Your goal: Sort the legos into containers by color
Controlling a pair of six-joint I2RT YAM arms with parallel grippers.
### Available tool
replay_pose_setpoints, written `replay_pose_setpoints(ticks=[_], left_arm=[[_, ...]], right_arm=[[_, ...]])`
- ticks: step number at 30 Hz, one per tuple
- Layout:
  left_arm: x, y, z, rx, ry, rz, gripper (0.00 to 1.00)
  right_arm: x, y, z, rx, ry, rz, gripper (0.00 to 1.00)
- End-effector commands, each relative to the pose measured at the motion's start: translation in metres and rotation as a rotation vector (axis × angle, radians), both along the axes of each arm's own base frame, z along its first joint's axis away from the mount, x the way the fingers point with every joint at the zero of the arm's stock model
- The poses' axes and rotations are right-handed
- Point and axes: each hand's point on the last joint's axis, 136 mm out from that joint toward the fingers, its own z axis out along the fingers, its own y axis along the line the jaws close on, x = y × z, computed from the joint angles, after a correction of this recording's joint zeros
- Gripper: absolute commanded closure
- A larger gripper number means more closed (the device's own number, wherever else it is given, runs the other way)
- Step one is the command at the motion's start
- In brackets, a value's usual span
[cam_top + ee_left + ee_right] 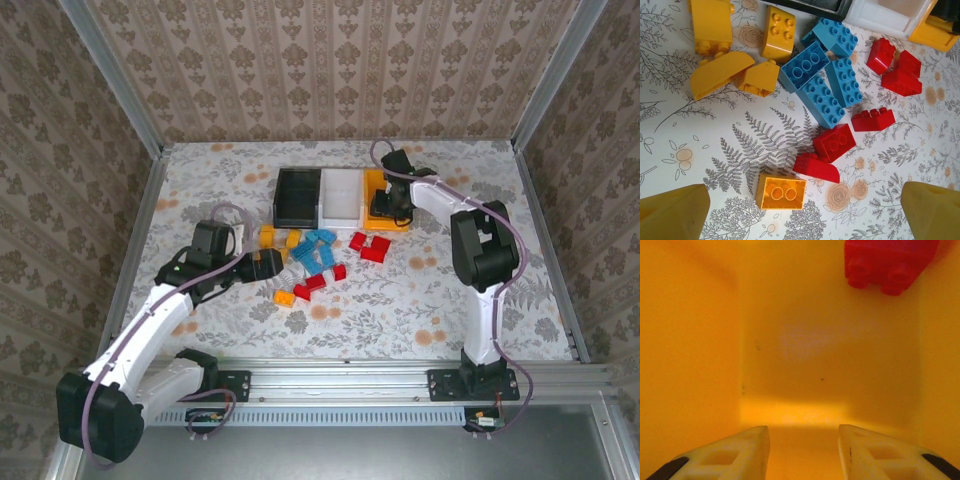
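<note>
Floral table point(420, 290); right end effector point(802, 432), parted and empty, in orange-yellow tray point(690, 340) near red brick point(887, 262): best lift straight out. Left end effector point(805, 212) spread wide.

We can't see the whole red brick point(887, 265) inside the orange-yellow tray point(690, 340), the view's top edge clips it. From above, the right gripper point(385, 210) hides most of that tray's floor.

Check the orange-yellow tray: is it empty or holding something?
Not empty. The right wrist view shows a red brick lying inside the orange-yellow tray, beyond the open right gripper, which holds nothing.
</note>
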Motion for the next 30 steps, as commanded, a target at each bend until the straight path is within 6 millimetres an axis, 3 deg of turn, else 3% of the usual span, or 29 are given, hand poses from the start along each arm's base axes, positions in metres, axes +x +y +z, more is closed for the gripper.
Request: replay_pose_setpoints(ticks=[1,6,9,13,18,22,27,30], left_arm=[[0.005,-0.002,-0.005,-0.018,0.018,0.018,0.00],[0.011,-0.007,-0.013,-0.033,0.033,0.017,0.00],[0.015,-0.013,-0.016,-0.043,0.042,0.009,0.00],[0.018,-0.020,-0.021,-0.049,0.049,-0.005,0.00],[0.017,-0.027,-0.026,-0.056,0.062,-0.024,0.00],[0.016,-0.028,-0.026,-0.058,0.060,-0.029,0.00],[0.014,-0.026,-0.024,-0.056,0.055,-0.026,0.00],[0.012,-0.025,-0.023,-0.051,0.052,-0.026,0.00]], right_arm=[[-0.004,0.009,0.053,0.049,-0.121,0.003,0.55],[-0.034,0.014,0.077,0.058,-0.161,0.022,0.50],[-0.061,0.017,0.077,0.079,-0.129,0.036,0.49],[-0.100,0.016,0.053,0.125,-0.035,0.016,0.49],[-0.131,0.014,0.023,0.073,0.036,0.056,0.44],[-0.136,0.014,0.006,0.056,0.072,0.061,0.38],[-0.126,0.025,0.001,0.074,0.072,0.060,0.28],[-0.121,0.031,-0.003,0.057,0.089,0.063,0.17]])
